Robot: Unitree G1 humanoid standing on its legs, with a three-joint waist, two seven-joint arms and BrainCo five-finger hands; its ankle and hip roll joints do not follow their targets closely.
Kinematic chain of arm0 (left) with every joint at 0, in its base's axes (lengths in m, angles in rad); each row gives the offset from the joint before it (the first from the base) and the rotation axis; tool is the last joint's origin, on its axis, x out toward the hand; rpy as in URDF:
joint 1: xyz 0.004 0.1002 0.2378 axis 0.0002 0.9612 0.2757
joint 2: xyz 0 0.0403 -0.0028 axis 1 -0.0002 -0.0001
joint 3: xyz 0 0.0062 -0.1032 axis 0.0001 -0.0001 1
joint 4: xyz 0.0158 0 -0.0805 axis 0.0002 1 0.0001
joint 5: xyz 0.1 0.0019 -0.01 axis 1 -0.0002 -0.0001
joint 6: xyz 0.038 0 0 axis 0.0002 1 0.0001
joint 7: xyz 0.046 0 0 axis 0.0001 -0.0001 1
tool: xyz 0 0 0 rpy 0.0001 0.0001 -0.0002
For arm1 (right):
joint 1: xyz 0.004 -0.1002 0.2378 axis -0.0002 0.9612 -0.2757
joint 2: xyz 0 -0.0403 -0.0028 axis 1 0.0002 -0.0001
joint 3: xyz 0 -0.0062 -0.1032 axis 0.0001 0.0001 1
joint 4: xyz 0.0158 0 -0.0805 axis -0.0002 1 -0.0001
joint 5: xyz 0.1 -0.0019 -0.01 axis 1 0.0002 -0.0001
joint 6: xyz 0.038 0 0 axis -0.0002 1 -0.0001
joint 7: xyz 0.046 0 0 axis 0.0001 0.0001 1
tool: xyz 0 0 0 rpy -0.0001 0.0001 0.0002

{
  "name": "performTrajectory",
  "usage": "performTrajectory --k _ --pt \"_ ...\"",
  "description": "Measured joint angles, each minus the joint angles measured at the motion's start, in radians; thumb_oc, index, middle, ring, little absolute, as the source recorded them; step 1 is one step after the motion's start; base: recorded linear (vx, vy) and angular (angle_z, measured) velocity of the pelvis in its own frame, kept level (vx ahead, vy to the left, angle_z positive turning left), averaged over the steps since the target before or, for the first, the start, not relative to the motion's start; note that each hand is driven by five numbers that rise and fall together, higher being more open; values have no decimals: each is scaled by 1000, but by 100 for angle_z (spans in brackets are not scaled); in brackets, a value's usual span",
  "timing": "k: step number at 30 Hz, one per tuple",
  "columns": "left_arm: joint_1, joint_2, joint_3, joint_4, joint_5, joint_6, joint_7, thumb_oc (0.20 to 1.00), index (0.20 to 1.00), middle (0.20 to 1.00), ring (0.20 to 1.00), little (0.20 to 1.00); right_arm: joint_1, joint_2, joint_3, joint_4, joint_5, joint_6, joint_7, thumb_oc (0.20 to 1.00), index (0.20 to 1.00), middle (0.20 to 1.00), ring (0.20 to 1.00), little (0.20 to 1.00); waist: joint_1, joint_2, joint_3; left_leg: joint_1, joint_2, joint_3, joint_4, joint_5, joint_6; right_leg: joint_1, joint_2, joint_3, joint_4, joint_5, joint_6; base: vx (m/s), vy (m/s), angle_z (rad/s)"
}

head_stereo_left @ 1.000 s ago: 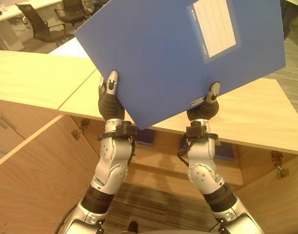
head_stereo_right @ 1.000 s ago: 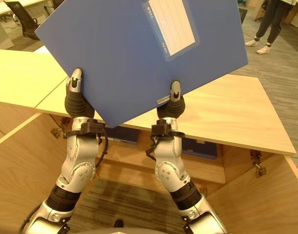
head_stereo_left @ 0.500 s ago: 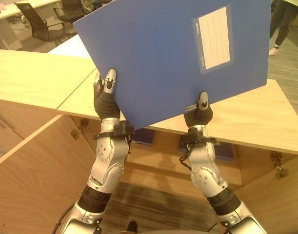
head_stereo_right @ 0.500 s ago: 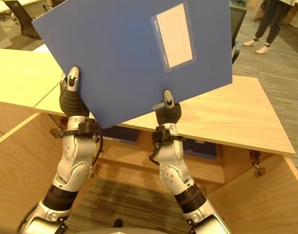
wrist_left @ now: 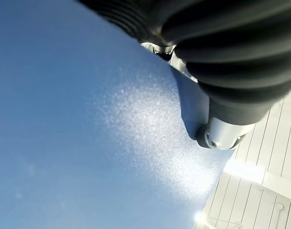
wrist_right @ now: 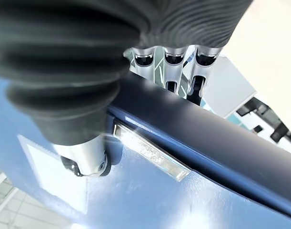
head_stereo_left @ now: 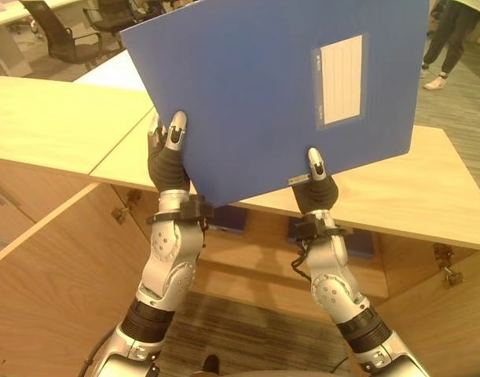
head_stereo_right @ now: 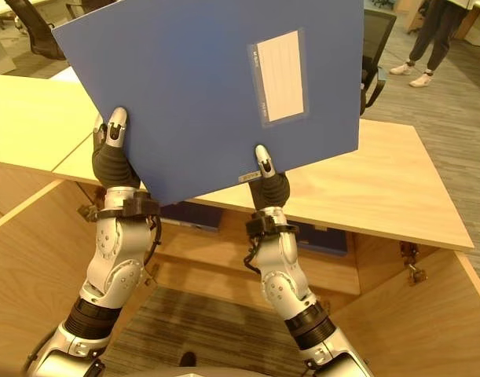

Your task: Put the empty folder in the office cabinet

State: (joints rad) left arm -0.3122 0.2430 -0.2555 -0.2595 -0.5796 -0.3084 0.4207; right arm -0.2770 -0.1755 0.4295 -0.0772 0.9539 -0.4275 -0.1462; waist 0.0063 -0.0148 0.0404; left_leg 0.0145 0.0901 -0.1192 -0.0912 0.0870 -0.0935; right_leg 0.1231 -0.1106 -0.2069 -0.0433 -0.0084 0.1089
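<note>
A large blue folder (head_stereo_left: pixel 263 94) with a white label (head_stereo_left: pixel 340 80) is held up above the wooden cabinet top (head_stereo_left: pixel 428 188), tilted with its left corner lowest. My left hand (head_stereo_left: pixel 167 153) pinches its lower left edge, thumb on the near face. My right hand (head_stereo_left: pixel 316 184) is closing on the lower right edge by the spine, thumb (wrist_right: pixel 85 157) on the near face and fingers (wrist_right: pixel 171 64) behind the folder (wrist_right: pixel 183 191). In the left wrist view the folder's blue face (wrist_left: pixel 78 133) lies under my left thumb (wrist_left: pixel 226 133).
The cabinet (head_stereo_right: pixel 397 196) stands open below, with its doors (head_stereo_left: pixel 51 259) swung out at left and right (head_stereo_right: pixel 428 314) and dark blue binders (head_stereo_left: pixel 365 239) on its shelf. Office chairs (head_stereo_left: pixel 59 35) stand behind at the left. A person (head_stereo_right: pixel 432 35) stands at the back right.
The folder has turned clockwise and shifted left, its label now nearly upright. My right hand moved left and down with it; my left hand stayed almost in place.
</note>
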Motion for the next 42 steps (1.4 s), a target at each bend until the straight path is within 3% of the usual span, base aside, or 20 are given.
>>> performTrajectory --k 12,13,14,15,21,22,23,25,26,27,28,31,32,33,38,40,42 --pt "4 -3 -11 0 0 0 -3 200 200 200 200 200 -1 3 -7 0 9 -7 -12 200 200 200 200 200 2 0 0 -1 0 0 1 1 0 -1 0 0 1 0 0 -10 1 0" --pt "4 -3 -11 0 0 0 -6 272 272 272 272 272 -1 3 -8 0 9 -7 -11 200 200 200 200 200 2 0 0 -1 0 0 0 1 0 -1 0 0 1 0 0 0 0 0" --pt "5 -2 -9 0 0 0 -12 733 733 733 733 733 -1 2 -9 0 9 -7 -10 200 200 200 200 200 3 0 0 -1 0 0 0 1 0 -1 0 0 1 0 0 0 0 0" --pt "10 0 -9 -1 0 0 -24 1000 1000 1000 1000 1000 -1 0 -12 -1 10 -7 -9 200 200 200 200 200 3 0 0 -1 0 0 0 1 0 -1 0 0 1 0 0 0 0 0" --pt "113 60 51 -22 -2 4 -111 1000 1000 1000 1000 1000 2 -90 -61 -5 6 7 59 200 200 200 200 200 3 2 2 -2 0 0 -1 0 0 -1 0 0 -1 0 0 -5 -1 0" --pt "256 140 166 -30 -5 6 -225 1000 1000 1000 1000 1000 68 -162 -173 -84 -2 40 125 200 200 200 200 200 6 5 6 -2 0 1 1 -1 0 -1 0 0 -4 0 0 0 0 0" --pt "380 161 272 -12 -47 12 -286 1000 1000 1000 1000 1000 113 -207 -263 -139 -1 37 160 200 200 200 200 200 6 9 22 -2 0 1 0 -2 0 0 0 0 -5 0 0 30 -1 0" --pt "495 180 341 61 -142 37 -431 1000 1000 1000 1000 1000 139 -241 -333 -164 0 53 217 200 200 200 200 200 13 13 23 3 0 1 -9 -13 3 19 1 -1 -17 0 1 -19 9 -3" --pt "614 212 410 123 -238 87 -659 1000 1000 1000 1000 1000 206 -288 -405 -232 -5 114 332 200 200 200 200 200 22 18 24 0 0 8 -9 -20 4 12 0 3 -17 0 1 -56 26 -15" --pt "711 175 506 283 -321 160 -779 1000 1000 1000 1000 1000 261 -297 -480 -278 -19 135 419 200 200 200 200 200 17 21 25 2 -1 18 -9 -25 4 11 -2 10 -22 1 1 -28 15 -14" --pt "746 149 535 372 -355 197 -808 1000 1000 1000 1000 1000 269 -270 -498 -278 -23 141 440 200 200 200 200 200 22 20 24 7 0 16 -9 -23 1 17 0 8 -23 0 1 -6 24 -7" --pt "868 218 473 311 -382 293 -958 1000 1000 1000 1000 1000 259 -254 -514 -273 -28 180 483 200 200 200 200 200 42 19 24 2 0 16 -9 -24 2 17 0 6 -32 0 0 -13 7 1" --pt "947 326 418 237 -391 355 -1074 1000 1000 1000 1000 1000 260 -243 -501 -271 -32 206 515 200 200 200 200 200 57 17 22 3 0 16 -8 -23 0 17 0 6 -30 0 0 0 0 0" --pt "958 358 406 224 -393 381 -1119 1000 1000 1000 1000 1000 256 -244 -490 -271 -32 220 530 200 200 200 200 200 63 23 24 2 -1 16 -7 -24 0 14 -1 6 -25 -1 1 0 0 0" --pt "957 381 394 276 -391 411 -1206 1000 1000 1000 1000 1000 242 -244 -445 -265 -33 256 565 200 200 200 200 200 74 38 23 4 0 13 -9 -26 -1 18 0 4 -26 -1 1 -23 11 1" --pt "928 398 324 475 -314 412 -1231 1000 1000 1000 1000 1000 229 -249 -424 -265 -40 269 592 200 200 200 200 200 58 44 19 2 0 14 -9 -25 -1 16 0 5 -27 -1 1 -45 19 -1" --pt "916 384 282 553 -229 387 -1240 1000 1000 1000 1000 1000 223 -254 -421 -265 -74 289 610 200 200 200 200 200 61 38 14 -1 -1 11 -9 -25 -1 15 0 3 -27 -1 1 -38 15 4"
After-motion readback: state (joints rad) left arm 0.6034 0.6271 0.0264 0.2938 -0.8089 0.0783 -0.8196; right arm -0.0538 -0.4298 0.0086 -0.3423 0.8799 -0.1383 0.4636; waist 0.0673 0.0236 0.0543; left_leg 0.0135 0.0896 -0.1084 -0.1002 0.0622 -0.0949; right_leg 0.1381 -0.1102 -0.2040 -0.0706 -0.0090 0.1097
